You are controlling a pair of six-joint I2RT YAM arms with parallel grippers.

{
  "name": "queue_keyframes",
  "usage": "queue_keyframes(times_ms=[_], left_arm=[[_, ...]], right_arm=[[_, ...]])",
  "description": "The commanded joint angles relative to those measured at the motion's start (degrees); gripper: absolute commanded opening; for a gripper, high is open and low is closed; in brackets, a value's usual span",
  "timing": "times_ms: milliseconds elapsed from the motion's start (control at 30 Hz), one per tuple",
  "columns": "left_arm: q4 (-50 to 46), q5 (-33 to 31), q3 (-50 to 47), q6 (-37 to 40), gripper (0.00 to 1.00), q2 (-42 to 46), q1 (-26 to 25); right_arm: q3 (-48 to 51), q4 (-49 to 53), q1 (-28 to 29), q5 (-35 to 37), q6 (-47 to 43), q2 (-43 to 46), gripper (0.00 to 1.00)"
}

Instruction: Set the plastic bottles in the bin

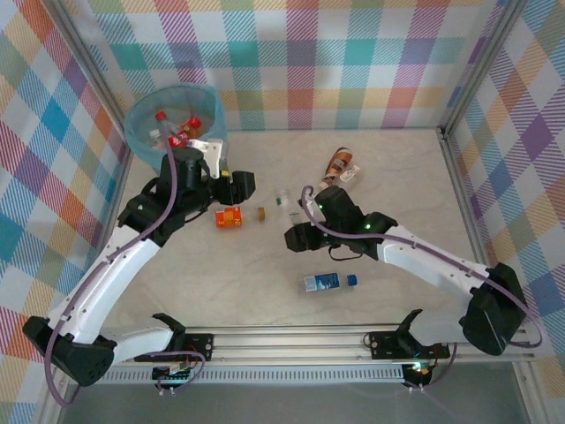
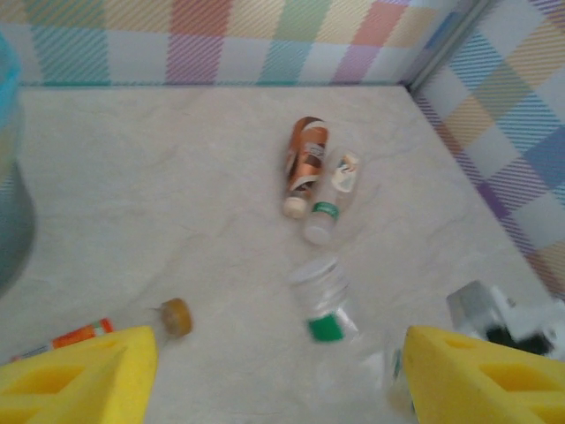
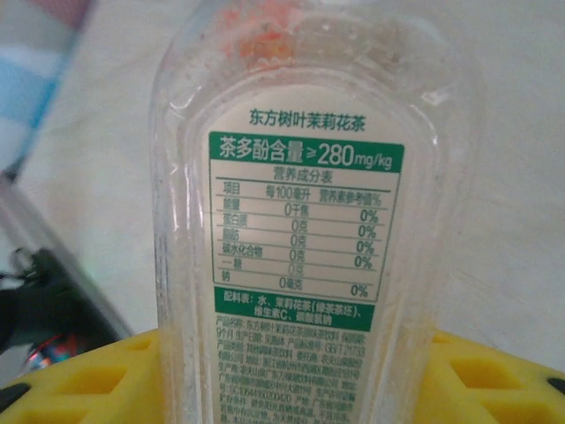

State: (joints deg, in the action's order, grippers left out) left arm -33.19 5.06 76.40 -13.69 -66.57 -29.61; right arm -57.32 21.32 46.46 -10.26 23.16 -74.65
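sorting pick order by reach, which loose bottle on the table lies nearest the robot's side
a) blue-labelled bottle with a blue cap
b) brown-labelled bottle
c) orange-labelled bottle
a: in the top view the blue-labelled bottle lies lowest, on the near side, while the orange-labelled bottle sits farther out and the brown-labelled bottle is farthest, close to the back wall.

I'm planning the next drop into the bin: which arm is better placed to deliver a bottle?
Probably right: its gripper is around a clear bottle. The left gripper, though nearer the bin, is open and empty, with an orange-label bottle lying beside it.
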Motion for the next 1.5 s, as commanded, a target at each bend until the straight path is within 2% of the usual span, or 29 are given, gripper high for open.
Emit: queue_keyframes(times_ms=[0, 100, 200, 333, 467, 567, 700, 933, 1033, 1100, 1133, 1467], left_arm=[[-2.4, 8.2, 3.1, -4.8, 0.73, -1.9, -0.6], [-2.2, 13.2, 3.7, -5.7, 0.71, -3.3, -0.6], [-2.4, 15.6, 3.5, -6.3, 0.68, -4.0, -0.6], [-4.4, 12.7, 3.1, -6.9, 0.67, -3.9, -0.6], [-3.9, 8.8, 1.4, -8.2, 0.74, -2.1, -0.6], [-3.3, 7.5, 0.6, -8.9, 0.74, -1.3, -0.5], [-2.5, 10.1, 0.0, -10.1, 0.67, -2.1, -0.5], [-0.4, 13.2, -1.6, -12.4, 0.49, -3.9, -0.5], [-0.3, 12.4, -1.5, -12.2, 0.51, -4.1, -0.5], [-0.8, 11.0, -1.2, -12.2, 0.66, -4.3, -0.5], [-1.3, 10.2, -1.0, -12.2, 0.69, -4.5, -0.5], [-1.5, 7.7, -0.8, -12.9, 0.69, -5.2, 1.6]], right_arm=[[-0.9, -8.5, 2.4, -7.0, -5.8, 1.7, 0.56], [-1.9, -10.1, 4.2, -8.9, -7.5, 1.7, 0.55], [-2.4, -10.6, 5.2, -8.8, -8.4, 1.5, 0.55], [-1.9, -11.0, 5.6, -7.2, -8.2, 1.9, 0.55], [-0.9, -11.8, 5.6, -7.1, -8.0, 2.3, 0.55], [-0.7, -12.2, 5.7, -6.9, -7.9, 2.5, 0.55], [-0.7, -12.8, 5.7, -6.2, -8.4, 2.6, 0.55], [-1.2, -12.7, 5.6, -5.0, -9.9, 1.9, 0.56], [-1.2, -12.9, 5.7, -4.1, -9.9, 1.8, 0.56], [-1.0, -13.5, 5.7, -3.9, -9.7, 1.9, 0.56], [-1.0, -13.7, 5.7, -3.9, -9.7, 1.9, 0.56], [-2.3, -12.9, 5.7, -2.0, -11.9, 1.1, 0.55]])
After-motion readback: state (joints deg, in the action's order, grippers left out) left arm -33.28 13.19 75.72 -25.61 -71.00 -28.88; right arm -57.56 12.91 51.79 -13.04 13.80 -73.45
